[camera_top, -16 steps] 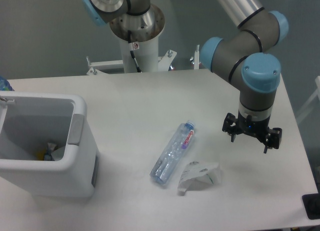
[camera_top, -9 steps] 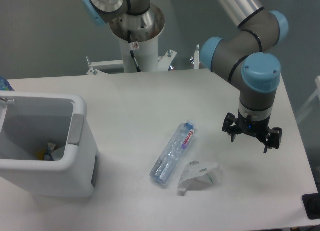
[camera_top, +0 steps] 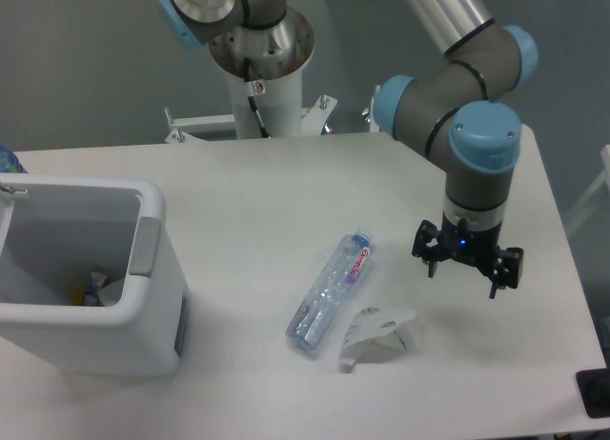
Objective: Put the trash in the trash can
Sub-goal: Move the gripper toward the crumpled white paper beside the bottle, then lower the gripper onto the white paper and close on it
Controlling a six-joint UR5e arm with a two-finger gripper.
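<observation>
White tabletop [camera_top: 257,192] fills the scene, grey wall behind. Nearest, the crumpled white paper wrapper with green marks [camera_top: 381,333] lies below and left of the black two-finger gripper [camera_top: 466,279], near it. The clear crushed plastic water bottle with blue cap and red-lettered label [camera_top: 332,290] lies left of the gripper, just beside the wrapper; its lettering is too small to read. The gripper hangs empty, fingers spread apart. Far left stands the boxy white plastic trash can [camera_top: 114,311], scraps inside.
</observation>
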